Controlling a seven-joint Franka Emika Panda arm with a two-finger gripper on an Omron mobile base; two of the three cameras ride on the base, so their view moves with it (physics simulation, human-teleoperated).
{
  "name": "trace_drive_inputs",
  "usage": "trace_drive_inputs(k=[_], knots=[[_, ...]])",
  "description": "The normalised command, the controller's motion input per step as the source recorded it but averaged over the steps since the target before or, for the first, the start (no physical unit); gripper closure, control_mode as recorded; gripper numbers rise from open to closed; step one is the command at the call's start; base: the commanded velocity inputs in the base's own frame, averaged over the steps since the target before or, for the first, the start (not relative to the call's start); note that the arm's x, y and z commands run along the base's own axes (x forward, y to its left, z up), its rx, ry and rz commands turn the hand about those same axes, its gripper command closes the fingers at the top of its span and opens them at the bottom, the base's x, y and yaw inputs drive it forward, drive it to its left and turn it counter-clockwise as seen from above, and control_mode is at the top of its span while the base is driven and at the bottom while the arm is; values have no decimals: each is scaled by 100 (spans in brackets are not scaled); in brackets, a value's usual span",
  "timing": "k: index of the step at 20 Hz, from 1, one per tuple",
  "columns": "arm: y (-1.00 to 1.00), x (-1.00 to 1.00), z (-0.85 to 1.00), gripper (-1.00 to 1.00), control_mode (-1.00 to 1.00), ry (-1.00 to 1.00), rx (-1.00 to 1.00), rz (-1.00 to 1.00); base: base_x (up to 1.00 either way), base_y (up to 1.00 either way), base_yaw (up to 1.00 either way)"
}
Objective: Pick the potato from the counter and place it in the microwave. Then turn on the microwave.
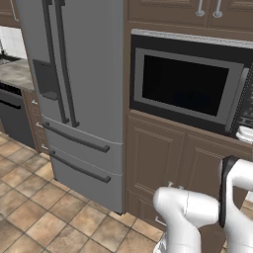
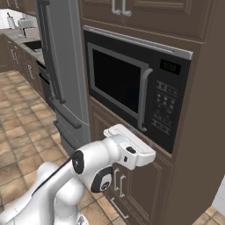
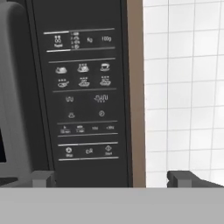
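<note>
Hand (image 3: 111, 178) at microwave (image 2: 132, 88) button panel (image 3: 83, 92), door shut.
Fingers spread wide, grasping nothing; grey fridge (image 1: 74, 84) left, white tiled wall (image 3: 183, 87) right.

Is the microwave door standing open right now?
No, the microwave door sits flush in its frame, its vertical handle lying right beside the button panel.
</note>
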Motion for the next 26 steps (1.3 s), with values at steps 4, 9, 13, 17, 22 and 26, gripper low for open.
trace_drive_inputs(k=[4, 9, 13, 17, 22, 26], knots=[[0, 0, -8, -100, -100, 0, 0, 0, 0, 0, 0], [0, 0, -6, -100, -100, 0, 0, 0, 0, 0, 0], [0, 0, -6, -100, -100, 0, 0, 0, 0, 0, 0], [0, 0, -1, -100, -100, 0, 0, 0, 0, 0, 0], [0, 0, -3, -100, -100, 0, 0, 0, 0, 0, 0], [0, 0, -1, -100, -100, 0, 0, 0, 0, 0, 0]])
